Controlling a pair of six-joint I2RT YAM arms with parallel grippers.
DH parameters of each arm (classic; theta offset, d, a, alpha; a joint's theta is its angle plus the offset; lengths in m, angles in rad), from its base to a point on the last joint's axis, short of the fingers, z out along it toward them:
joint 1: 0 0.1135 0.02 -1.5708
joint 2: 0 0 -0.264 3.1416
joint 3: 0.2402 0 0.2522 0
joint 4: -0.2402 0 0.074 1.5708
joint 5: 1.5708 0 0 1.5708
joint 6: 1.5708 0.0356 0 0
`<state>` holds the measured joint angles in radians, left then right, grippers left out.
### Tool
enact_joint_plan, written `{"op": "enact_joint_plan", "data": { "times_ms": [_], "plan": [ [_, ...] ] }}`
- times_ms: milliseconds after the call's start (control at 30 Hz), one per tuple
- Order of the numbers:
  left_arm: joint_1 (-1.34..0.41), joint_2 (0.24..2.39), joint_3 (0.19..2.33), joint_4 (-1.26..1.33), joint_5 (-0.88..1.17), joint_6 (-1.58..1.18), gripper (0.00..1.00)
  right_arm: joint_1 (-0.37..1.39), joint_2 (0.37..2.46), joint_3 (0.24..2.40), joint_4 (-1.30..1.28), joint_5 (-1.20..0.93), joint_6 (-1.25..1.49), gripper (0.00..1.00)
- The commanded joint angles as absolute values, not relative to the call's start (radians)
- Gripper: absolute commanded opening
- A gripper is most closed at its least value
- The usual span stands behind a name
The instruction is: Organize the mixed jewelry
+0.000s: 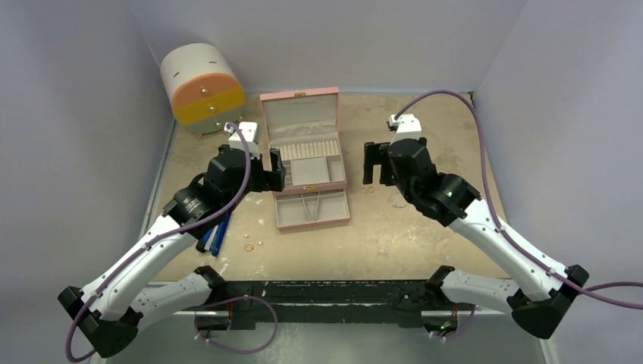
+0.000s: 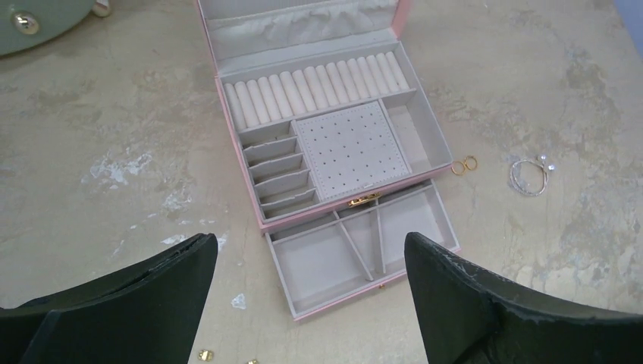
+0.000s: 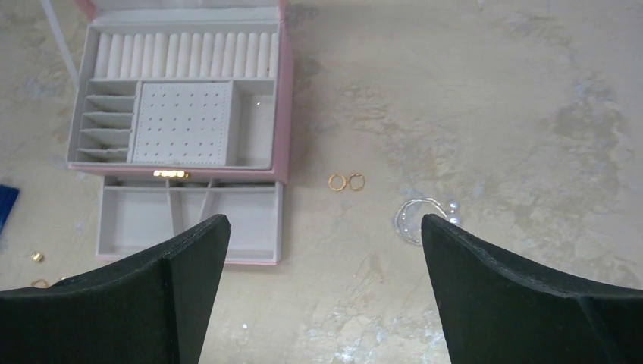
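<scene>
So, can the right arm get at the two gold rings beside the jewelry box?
Probably yes: the gold rings lie uncovered on the table right of the pink jewelry box, and the right end effector hovers open just short of them.

No legible txt, labels, brands or nos. in any view. Gold clasp on front of pink box, left-centre of right wrist frame: too small to tell if marked.
</scene>
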<state>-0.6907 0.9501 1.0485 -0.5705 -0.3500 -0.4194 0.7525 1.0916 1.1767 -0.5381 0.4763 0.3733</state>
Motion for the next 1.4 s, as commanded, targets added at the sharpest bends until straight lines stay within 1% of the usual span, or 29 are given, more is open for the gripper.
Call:
{"op": "enact_joint_plan", "data": {
  "times_ms": [0,200,567,1033,1300,1367],
  "plan": [
    [-0.698,0.909,1.027,-0.538,-0.406,-0.466,0.93,0.76,1.064,1.202,-0.578,0.629,0.367,0.99],
    [-0.698,0.873,0.963,-0.531,-0.431,-0.481,0.92,0.742,1.042,1.133,-0.585,0.697,0.38,0.99],
    [-0.698,0.852,0.936,-0.55,-0.439,-0.441,0.92,0.522,1.109,1.041,-0.573,0.451,0.375,0.98],
    [-0.699,0.806,0.861,-0.53,-0.415,-0.434,0.92,0.318,1.255,0.969,-0.471,0.253,0.388,0.97],
    [-0.699,0.801,0.86,-0.532,-0.424,-0.427,0.92,0.212,1.386,0.965,-0.4,0.171,0.373,0.9],
    [-0.699,0.804,0.861,-0.531,-0.428,-0.425,0.92,0.189,1.424,0.966,-0.388,0.161,0.37,0.87]
  ]
}}
